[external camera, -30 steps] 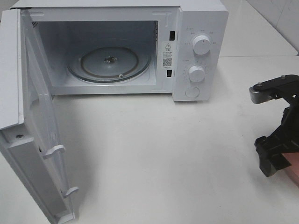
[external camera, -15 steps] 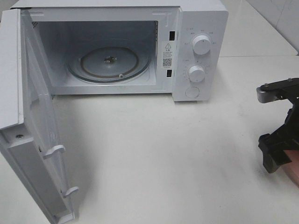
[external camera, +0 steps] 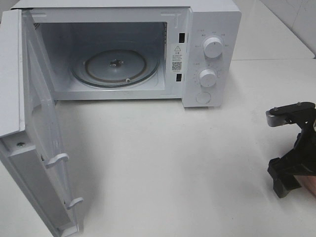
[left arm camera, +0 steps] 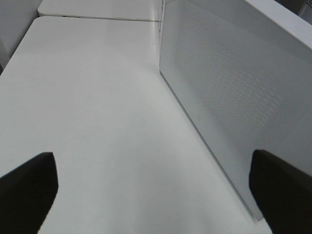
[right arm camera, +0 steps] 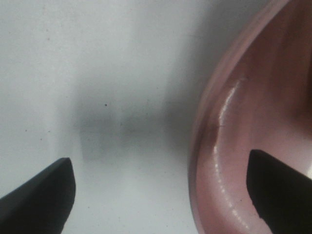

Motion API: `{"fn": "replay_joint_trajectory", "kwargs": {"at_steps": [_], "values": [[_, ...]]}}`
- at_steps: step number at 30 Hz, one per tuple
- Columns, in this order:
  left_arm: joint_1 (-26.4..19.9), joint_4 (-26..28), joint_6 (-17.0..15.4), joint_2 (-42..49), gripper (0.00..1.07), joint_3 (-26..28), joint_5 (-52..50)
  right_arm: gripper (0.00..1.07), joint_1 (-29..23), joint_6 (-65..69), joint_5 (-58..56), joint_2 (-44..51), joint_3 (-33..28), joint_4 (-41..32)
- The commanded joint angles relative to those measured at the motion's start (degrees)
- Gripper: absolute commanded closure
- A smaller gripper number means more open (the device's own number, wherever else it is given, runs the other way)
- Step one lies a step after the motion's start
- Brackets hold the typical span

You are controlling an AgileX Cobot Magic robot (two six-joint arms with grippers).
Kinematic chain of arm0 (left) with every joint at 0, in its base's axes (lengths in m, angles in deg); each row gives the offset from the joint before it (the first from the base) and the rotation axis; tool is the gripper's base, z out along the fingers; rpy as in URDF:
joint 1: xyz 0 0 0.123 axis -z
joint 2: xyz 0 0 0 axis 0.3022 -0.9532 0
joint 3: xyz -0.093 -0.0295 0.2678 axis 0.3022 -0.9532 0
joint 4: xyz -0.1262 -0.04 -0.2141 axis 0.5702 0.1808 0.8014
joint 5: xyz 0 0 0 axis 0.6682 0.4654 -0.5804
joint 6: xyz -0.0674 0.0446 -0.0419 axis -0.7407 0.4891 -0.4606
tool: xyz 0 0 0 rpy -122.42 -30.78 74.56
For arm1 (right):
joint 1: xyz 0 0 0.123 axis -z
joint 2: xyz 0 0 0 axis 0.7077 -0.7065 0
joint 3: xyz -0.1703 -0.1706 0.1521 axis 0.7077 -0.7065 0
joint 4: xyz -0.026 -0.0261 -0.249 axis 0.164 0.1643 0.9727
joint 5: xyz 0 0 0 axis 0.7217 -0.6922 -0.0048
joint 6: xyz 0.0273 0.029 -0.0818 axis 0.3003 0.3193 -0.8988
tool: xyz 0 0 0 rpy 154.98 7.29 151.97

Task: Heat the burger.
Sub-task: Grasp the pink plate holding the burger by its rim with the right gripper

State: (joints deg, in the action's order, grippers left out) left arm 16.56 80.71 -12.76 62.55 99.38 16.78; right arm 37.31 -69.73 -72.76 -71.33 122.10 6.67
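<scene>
You get no sight of the burger in any view, so its place cannot be told. Right gripper point(right arm camera: 159, 161) sits low over the white tabletop point(external camera: 163, 148), jaws wide, straddling the rim of the glossy round pink plate point(right arm camera: 234, 122), apparently gripping nothing. Left gripper point(left arm camera: 152, 155) is fully spread and empty beside the white perforated microwave door point(left arm camera: 229, 73).

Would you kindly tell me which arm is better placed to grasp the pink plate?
Likely right: the right tool spans the rim of the pink plate, open, while the left tool hangs open beside the microwave door.
</scene>
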Motion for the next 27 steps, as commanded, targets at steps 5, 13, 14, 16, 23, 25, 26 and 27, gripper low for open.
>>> {"fn": "replay_joint_trajectory", "kwargs": {"at_steps": [5,13,14,16,23,25,26,27], "values": [[0.0,0.1,0.1,0.9,0.07,-0.1,-0.7,0.17,0.3,1.4,2.3,-3.1,-0.5,2.0],[0.0,0.1,0.1,0.9,0.07,-0.1,-0.7,0.18,0.3,1.6,3.7,-4.3,-0.5,3.1],[0.0,0.1,0.1,0.9,0.07,-0.1,-0.7,0.18,0.3,1.6,3.7,-4.9,-0.5,3.1],[0.0,0.1,0.1,0.9,0.07,-0.1,-0.7,0.19,0.3,1.6,3.7,-5.8,-0.5,3.1],[0.0,0.1,0.1,0.9,0.07,-0.1,-0.7,0.31,0.3,1.7,3.1,-6.3,-0.5,3.1],[0.0,0.1,0.1,0.9,0.07,-0.1,-0.7,0.41,0.3,2.1,2.5,-6.3,-0.5,3.1],[0.0,0.1,0.1,0.9,0.07,-0.1,-0.7,0.41,0.3,2.1,2.5,-6.3,-0.5,3.1],[0.0,0.1,0.1,0.9,0.07,-0.1,-0.7,0.49,0.3,2.8,2.4,-6.3,-0.5,3.1]]}}
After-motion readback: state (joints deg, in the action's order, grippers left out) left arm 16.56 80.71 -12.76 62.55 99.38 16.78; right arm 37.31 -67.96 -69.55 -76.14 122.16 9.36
